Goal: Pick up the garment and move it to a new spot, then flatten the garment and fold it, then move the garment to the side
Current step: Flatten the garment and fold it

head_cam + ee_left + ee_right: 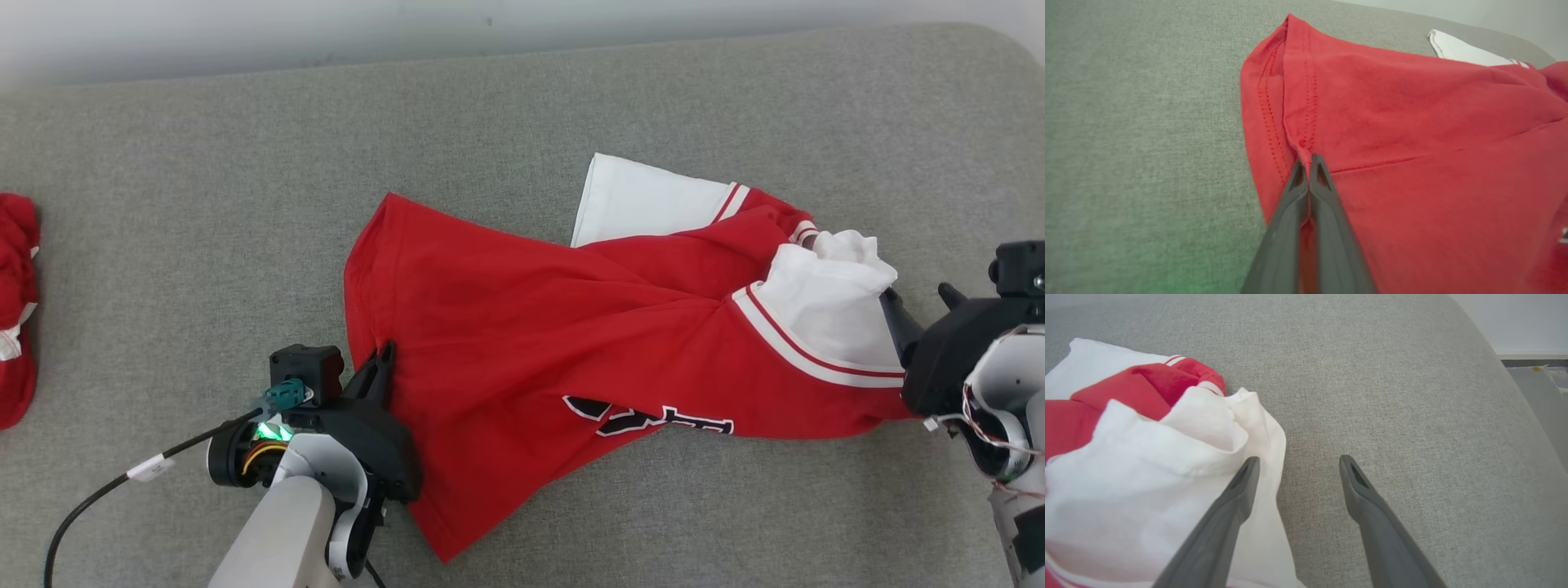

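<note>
The garment [522,327], a red jersey with white sleeves and dark lettering, lies across the middle of the grey surface [204,163], stretched lengthwise from 9 o'clock to 3 o'clock in the head view. It is only partly spread. The red body is twisted and creased toward its 3 o'clock end, one white sleeve [645,200] sticks out flat at about 1 o'clock, and the other sleeve [1167,465] is bunched in a heap at 3 o'clock. The left jaws are pinched shut on the stitched red hem [1306,134] at the garment's 8 o'clock edge, with cloth caught between them in the left wrist view. The right jaws stand wide apart at the 3 o'clock end, one finger [1229,506] over the bunched white sleeve and the other over bare surface, gripping nothing. Judging from this, the garment already sits at its working spot and the flattening is under way but far from done. The twist and the bunched sleeve need smoothing, and the folding and the move to the side remain. A second red garment [16,310] lies at the far 9 o'clock edge.
</note>
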`<state>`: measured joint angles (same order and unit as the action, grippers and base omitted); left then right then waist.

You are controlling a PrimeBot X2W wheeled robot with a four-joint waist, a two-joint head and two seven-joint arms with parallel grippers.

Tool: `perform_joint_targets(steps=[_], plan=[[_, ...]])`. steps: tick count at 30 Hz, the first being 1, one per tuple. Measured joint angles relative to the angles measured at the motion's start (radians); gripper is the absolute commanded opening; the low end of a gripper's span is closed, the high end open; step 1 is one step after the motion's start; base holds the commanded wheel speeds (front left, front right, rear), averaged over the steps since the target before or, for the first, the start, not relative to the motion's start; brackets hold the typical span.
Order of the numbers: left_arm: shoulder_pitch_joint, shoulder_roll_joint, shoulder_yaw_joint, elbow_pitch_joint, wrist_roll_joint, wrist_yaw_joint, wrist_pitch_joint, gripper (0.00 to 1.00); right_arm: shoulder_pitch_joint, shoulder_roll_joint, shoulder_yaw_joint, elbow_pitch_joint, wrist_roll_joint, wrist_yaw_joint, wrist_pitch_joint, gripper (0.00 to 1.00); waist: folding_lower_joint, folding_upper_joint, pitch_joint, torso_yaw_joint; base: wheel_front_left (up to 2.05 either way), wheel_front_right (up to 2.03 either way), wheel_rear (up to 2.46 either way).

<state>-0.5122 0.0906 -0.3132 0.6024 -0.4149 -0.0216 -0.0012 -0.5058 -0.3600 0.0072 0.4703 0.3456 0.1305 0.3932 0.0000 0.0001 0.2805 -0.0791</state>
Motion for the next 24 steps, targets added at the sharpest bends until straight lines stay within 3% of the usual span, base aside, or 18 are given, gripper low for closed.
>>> perform_joint_targets(steps=[22, 23, 24], plan=[[-0.001, 0.004, -0.031, -0.044, -0.005, 0.012, 0.020, 0.00, -0.140, -0.024, 0.095, 0.198, 0.097, 0.000, 0.138, 1.00, 0.0000, -0.0002, 0.038, 0.024, 0.00, 0.00, 0.00], [-0.001, 0.004, -0.032, -0.046, -0.006, 0.013, 0.020, 0.00, -0.147, -0.026, 0.100, 0.204, 0.097, 0.000, 0.145, 0.99, 0.0000, -0.0002, 0.039, 0.024, 0.00, 0.00, 0.00], [-0.001, 0.004, -0.033, -0.048, -0.007, 0.013, 0.020, 0.00, -0.151, -0.028, 0.103, 0.209, 0.098, 0.000, 0.148, 0.87, 0.0000, -0.0002, 0.040, 0.025, 0.00, 0.00, 0.00]])
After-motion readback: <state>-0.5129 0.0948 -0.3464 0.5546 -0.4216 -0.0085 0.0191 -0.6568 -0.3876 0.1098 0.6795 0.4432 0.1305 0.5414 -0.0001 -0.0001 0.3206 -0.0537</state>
